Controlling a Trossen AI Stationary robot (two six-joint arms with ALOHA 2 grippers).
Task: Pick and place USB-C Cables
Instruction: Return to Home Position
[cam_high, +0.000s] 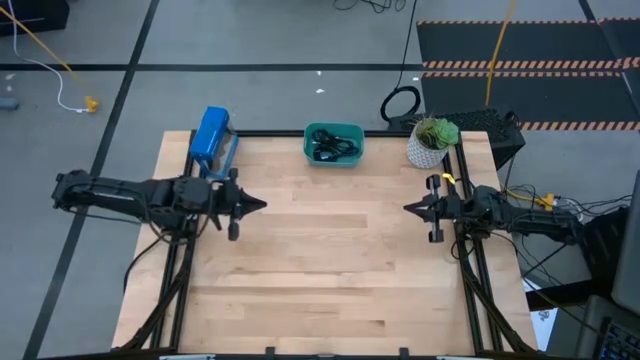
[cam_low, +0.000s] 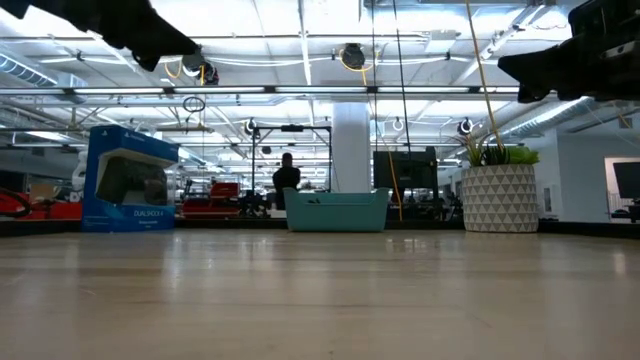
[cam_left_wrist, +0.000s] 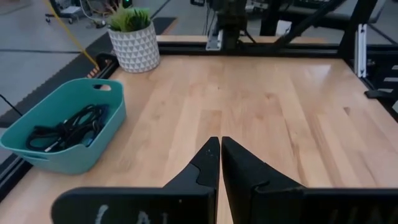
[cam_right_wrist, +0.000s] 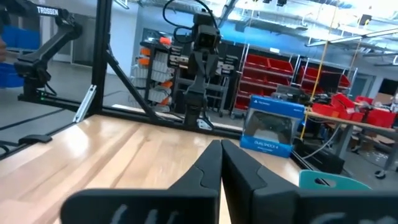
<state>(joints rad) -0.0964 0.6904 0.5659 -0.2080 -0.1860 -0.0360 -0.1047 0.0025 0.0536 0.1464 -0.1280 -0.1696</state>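
The USB-C cables (cam_high: 333, 148) lie as a dark tangle inside the teal bin (cam_high: 310, 150) at the table's far edge; in the left wrist view the cables (cam_left_wrist: 65, 130) rest on the floor of the bin (cam_left_wrist: 99, 152), and single strands and loops can be made out, but single cables cannot be told apart. My left gripper (cam_high: 262, 206) hovers shut over the table's left side, its tips (cam_left_wrist: 220, 144) pointing toward the right. My right gripper (cam_high: 407, 208) hovers shut over the right side, its tips (cam_right_wrist: 221, 147) pointing toward the left. Both are well clear of the bin.
A blue product box (cam_high: 211, 135) stands at the far left corner and a potted plant (cam_high: 431, 143) in a white pot at the far right corner. A large black cable loop (cam_high: 401, 104) lies on the floor beyond the table. Bare wood (cam_high: 330, 270) spans the middle and near side.
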